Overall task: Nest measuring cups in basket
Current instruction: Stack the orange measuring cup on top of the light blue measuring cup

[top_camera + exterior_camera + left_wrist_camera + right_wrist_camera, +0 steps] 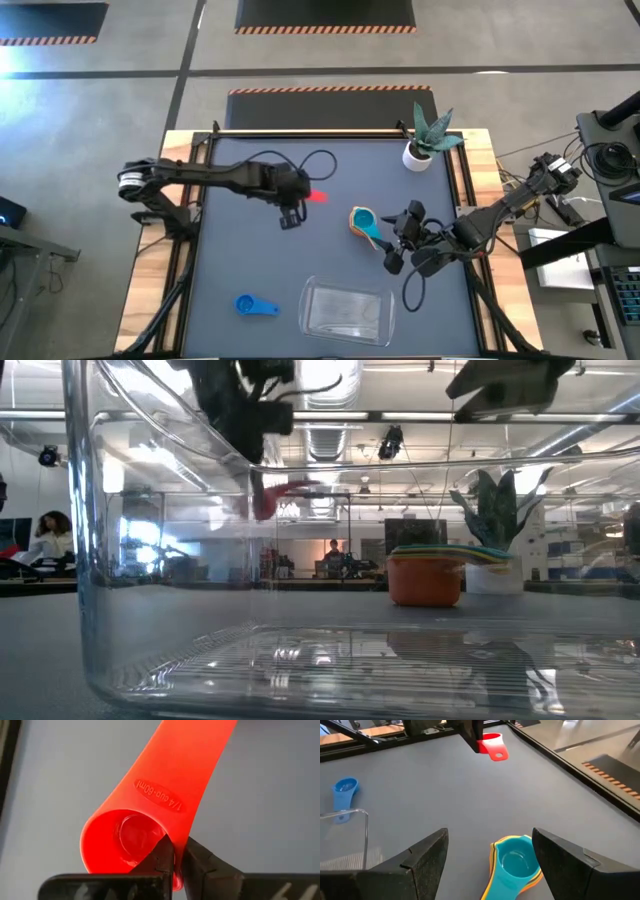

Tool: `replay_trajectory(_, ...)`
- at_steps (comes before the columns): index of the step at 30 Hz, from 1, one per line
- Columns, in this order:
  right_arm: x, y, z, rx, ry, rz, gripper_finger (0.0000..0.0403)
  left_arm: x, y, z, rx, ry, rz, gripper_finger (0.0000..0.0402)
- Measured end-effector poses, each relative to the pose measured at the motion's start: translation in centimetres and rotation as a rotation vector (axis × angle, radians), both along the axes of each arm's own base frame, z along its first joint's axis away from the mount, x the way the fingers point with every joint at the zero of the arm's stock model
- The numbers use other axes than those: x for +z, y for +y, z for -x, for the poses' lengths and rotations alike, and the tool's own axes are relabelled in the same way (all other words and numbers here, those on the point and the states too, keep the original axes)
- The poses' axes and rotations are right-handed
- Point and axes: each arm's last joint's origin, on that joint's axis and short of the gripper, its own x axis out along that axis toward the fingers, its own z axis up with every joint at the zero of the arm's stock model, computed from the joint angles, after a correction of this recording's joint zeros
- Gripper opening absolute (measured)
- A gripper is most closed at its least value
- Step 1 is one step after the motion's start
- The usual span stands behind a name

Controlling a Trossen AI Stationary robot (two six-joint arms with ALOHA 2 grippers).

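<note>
The red quarter-cup measure [150, 805] is pinched at its rim by the left tool [291, 214], lifted over the table [240, 250] left of centre. Next, carrying to the nested stack [364, 221] is called for. Beside it the right tool [402, 243] stands wide and empty; the blue cup [256, 305] and the clear basket [347, 311] lie near.

Through the basket [150, 660], a tool [262, 455] seemingly grips the red cup [272, 498].

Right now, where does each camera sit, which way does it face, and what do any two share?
High: overhead, looking down; both arms, left gripper, right gripper.
Low: table height, looking through the basket wall; arms above.
Left wrist: behind its fingers, shut on the red cup.
Right wrist: over the cup stack, fingers open.
Shared: red cup, all four.
</note>
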Motion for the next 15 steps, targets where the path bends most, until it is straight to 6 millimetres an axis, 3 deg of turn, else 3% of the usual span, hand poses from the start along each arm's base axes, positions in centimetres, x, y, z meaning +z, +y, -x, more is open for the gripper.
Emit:
replay_trajectory(5, 0.1, 0.0, 0.0, -0.004, -0.003, 0.011, 0.0274, 1.0, -0.8, -1.7, -0.033, -0.043, -0.009, 0.0001)
replay_trajectory(15, 0.4, -0.6, -0.5, -0.038, -0.033, 0.117, 0.0274, -0.1, -2.1, -3.6, -0.101, -0.080, 0.020, 0.0000)
